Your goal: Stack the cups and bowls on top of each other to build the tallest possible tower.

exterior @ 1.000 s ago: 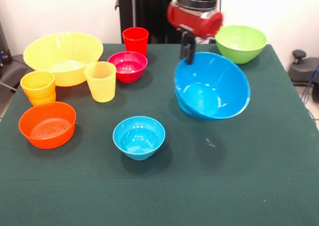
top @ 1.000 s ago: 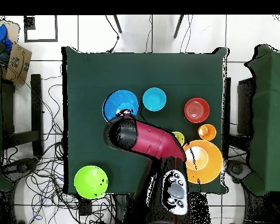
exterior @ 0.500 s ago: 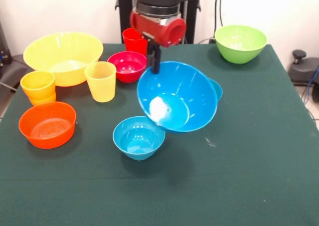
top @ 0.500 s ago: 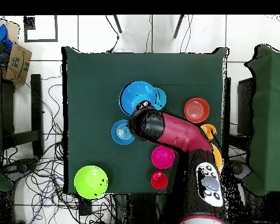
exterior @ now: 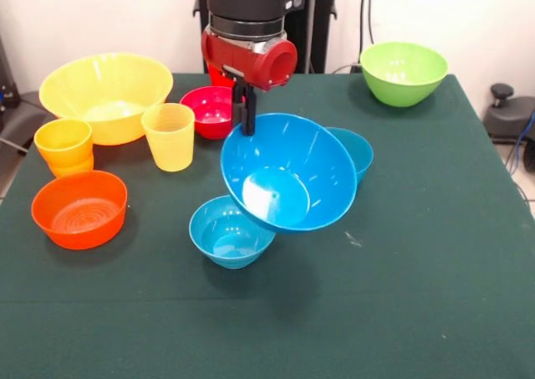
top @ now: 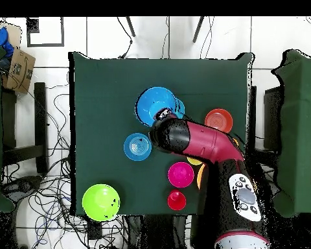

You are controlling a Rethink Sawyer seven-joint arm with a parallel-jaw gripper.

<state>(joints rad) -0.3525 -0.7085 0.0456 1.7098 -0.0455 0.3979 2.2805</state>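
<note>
Claw (exterior: 248,121) clamped on the far rim of the large blue bowl (exterior: 288,172), hung tilted above the small blue bowl (exterior: 231,231) on the tabletop (exterior: 401,295); lowering it squarely onto that bowl seemed next.

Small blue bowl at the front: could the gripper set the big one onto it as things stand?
Probably yes: the gripper holds the large blue bowl tilted just above the small blue bowl, which sits open and unobstructed.

The pincer (exterior: 247,121) grips the tilted large blue bowl (exterior: 288,174) by its rim, seemingly just above a small blue bowl (exterior: 231,231).
</note>
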